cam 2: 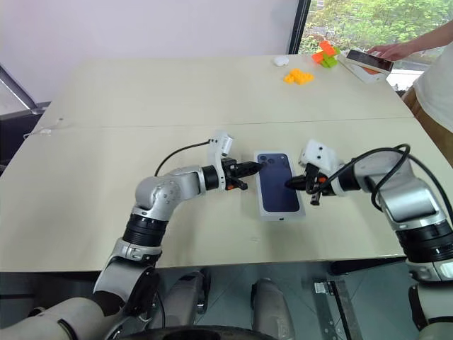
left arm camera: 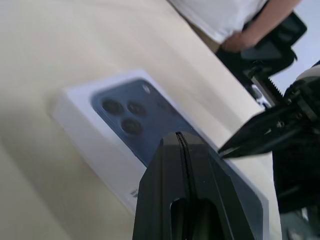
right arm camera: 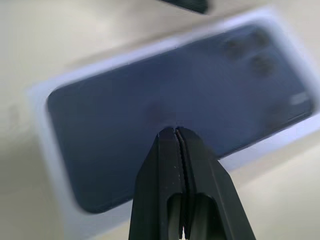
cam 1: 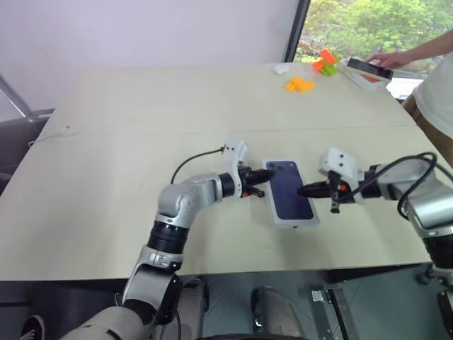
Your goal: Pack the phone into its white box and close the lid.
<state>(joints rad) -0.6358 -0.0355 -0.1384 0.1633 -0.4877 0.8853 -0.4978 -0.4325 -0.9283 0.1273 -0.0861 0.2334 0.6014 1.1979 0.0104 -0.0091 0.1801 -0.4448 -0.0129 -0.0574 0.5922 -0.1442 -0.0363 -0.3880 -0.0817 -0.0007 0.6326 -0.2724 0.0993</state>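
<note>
A broad pale beige worktop [cam 1: 141, 127] fills the room's middle, a faint seam running across it from nine to three o'clock. A plain light wall stands at the far side, and at about one o'clock a dark window frame [cam 1: 296, 32] gives onto green trees.

The lid [cam 1: 289, 191], white-edged with the dark-blue phone picture facing up, lies flat near the worktop's front edge, closed over the box. The left gripper [cam 1: 266, 173] comes at it from nine o'clock, its jaws pressed together and holding nothing, tips at the lid's far corner. The right gripper [cam 1: 303, 190] comes from three o'clock, jaws likewise closed and empty, tips over the lid's right edge.

Far off at one o'clock sit orange blocks [cam 1: 299, 84], an orange-and-green piece [cam 1: 325, 62] and a small white object [cam 1: 281, 69]. A person's hand [cam 1: 386, 59] rests by another phone [cam 1: 369, 68] there.
</note>
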